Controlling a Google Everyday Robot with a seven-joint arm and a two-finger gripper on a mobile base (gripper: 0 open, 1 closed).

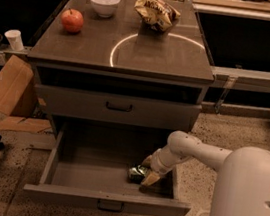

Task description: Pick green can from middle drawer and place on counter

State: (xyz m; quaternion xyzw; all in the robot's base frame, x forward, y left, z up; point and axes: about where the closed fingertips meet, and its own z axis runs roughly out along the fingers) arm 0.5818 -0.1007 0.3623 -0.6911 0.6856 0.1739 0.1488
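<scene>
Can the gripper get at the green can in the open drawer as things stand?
Probably yes: the gripper sits inside the open drawer right beside the green can, with nothing lying between them.

green can (137, 173) perhaps half-hidden, end effector (149, 171) alongside
</scene>
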